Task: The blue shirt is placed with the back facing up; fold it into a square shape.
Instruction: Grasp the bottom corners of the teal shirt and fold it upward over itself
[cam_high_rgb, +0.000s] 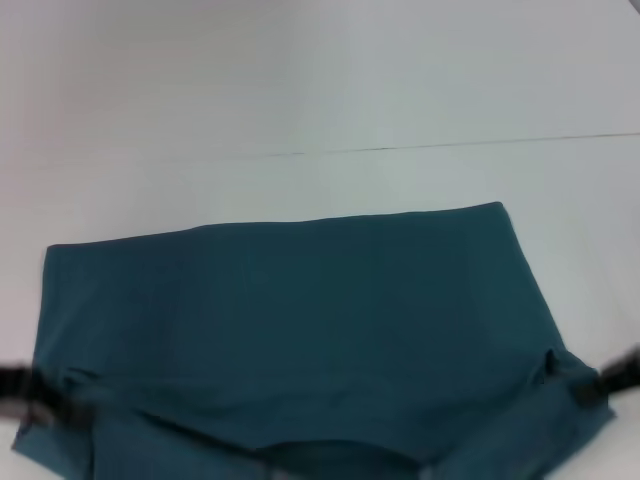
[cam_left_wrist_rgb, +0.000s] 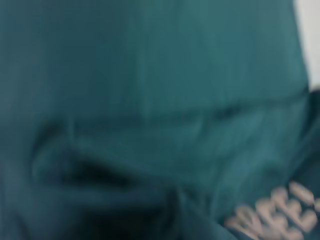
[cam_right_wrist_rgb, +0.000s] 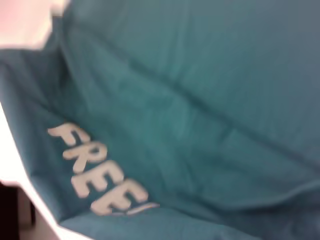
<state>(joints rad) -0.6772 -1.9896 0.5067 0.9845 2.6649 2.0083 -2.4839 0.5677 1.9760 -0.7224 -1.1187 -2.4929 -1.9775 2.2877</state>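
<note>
**Both grippers at the shirt's near corners**

The blue shirt (cam_high_rgb: 300, 320) lies spread across the near half of the white worktop (cam_high_rgb: 320, 90), plain back up, its far hem running straight from left to right. My left gripper (cam_high_rgb: 25, 395) is at the shirt's near-left corner, close to the worktop's left edge, and the cloth bunches into it there. My right gripper (cam_high_rgb: 610, 378) is at the near-right corner by the right edge, cloth puckered beside it too. Fingers on both sides are blurred and partly covered by cloth; they pinch the cloth. Both wrist views are filled with teal cloth in folds. White "FREE!" lettering (cam_right_wrist_rgb: 97, 170) shows in the right wrist view, and part of it (cam_left_wrist_rgb: 280, 212) in the left wrist view.
</note>
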